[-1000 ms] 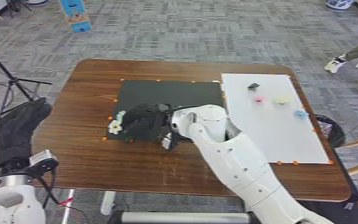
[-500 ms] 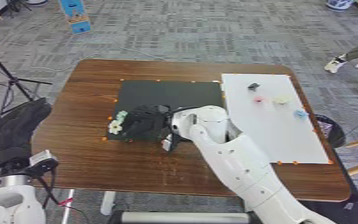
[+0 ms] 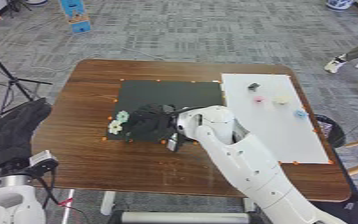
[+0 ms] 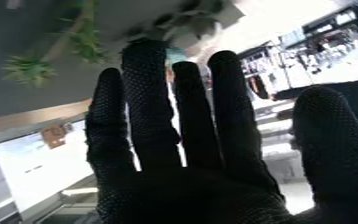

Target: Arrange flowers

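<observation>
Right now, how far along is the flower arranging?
Partly done, it seems: a pale green flower and a white flower lie by the black sheet's near left corner. The right robot hand is beside them, fingers straight, seemingly holding nothing. A pink flower, yellow flower and blue flower on the white sheet probably await placing.

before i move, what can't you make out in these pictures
- Part of the black mat: head view, covered by the right hand and arm.
- Teal thing by the fingertips: right wrist view, partly behind the right hand, too little to identify.
- Small dark thing on the white board: head view, too small to tell.
- Upper right arm: head view, cut off by the bottom edge.
</observation>
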Robot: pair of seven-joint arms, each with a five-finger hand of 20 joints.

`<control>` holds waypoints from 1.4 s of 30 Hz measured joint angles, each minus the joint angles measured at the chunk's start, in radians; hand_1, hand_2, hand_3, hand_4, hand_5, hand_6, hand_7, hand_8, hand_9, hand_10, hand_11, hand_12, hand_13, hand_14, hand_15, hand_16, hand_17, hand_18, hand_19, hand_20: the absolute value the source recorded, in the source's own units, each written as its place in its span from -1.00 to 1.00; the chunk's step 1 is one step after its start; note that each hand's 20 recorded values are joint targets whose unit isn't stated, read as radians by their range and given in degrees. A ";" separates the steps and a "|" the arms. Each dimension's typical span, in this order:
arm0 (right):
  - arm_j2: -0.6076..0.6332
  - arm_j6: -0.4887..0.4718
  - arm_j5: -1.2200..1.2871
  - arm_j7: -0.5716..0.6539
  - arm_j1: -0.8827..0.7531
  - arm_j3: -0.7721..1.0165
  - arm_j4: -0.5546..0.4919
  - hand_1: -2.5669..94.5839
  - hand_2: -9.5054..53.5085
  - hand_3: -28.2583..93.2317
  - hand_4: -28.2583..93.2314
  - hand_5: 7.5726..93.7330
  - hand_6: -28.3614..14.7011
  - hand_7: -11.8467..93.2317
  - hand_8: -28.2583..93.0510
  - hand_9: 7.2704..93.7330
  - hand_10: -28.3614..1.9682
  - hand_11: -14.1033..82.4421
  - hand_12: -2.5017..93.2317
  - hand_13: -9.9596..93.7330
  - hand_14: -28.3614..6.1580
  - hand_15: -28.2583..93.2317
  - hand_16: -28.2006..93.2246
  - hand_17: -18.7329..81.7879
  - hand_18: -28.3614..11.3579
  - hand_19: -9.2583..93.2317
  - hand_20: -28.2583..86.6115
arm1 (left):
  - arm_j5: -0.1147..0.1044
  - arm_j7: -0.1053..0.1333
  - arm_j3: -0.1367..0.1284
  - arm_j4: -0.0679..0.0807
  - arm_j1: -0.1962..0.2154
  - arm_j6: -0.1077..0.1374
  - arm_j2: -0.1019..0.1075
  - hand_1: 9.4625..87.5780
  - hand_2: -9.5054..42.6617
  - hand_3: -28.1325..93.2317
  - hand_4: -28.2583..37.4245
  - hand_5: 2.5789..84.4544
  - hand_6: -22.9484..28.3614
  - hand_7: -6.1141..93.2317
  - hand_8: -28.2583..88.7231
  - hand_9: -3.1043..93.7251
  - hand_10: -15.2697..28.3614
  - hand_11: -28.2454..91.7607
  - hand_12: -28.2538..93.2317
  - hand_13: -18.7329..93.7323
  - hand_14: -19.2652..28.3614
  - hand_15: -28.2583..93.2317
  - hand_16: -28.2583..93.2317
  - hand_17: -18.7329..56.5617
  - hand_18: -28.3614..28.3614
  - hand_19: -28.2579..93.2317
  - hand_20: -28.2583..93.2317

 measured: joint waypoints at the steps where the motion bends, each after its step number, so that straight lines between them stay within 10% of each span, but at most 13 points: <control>1: -0.004 0.000 -0.027 -0.005 -0.001 0.006 0.007 -0.49 -0.13 0.52 -0.83 -0.06 0.24 -0.24 -0.70 -0.04 0.10 -0.58 -0.68 0.15 -0.46 0.47 -0.02 -0.31 -0.67 0.30 0.44 | 0.000 0.000 0.000 0.000 0.000 0.000 0.000 -0.53 0.08 0.69 -0.98 0.20 -0.04 -0.52 -0.68 0.14 0.28 -0.19 -0.36 0.08 0.42 -0.24 -0.56 -0.33 0.46 -0.31 -0.21; 42: -0.037 0.006 -0.093 -0.022 0.040 -0.021 0.071 -0.51 -0.10 0.50 -0.83 -0.08 0.24 -0.26 -0.70 -0.05 0.17 -0.57 -0.66 0.15 -0.46 0.48 -0.02 -0.31 -0.68 0.31 0.44 | -0.001 -0.001 0.002 0.000 0.000 -0.005 0.000 -0.53 0.09 0.69 -0.98 0.20 -0.04 -0.52 -0.68 0.14 0.28 -0.19 -0.36 0.09 0.42 -0.24 -0.56 -0.32 0.43 -0.32 -0.22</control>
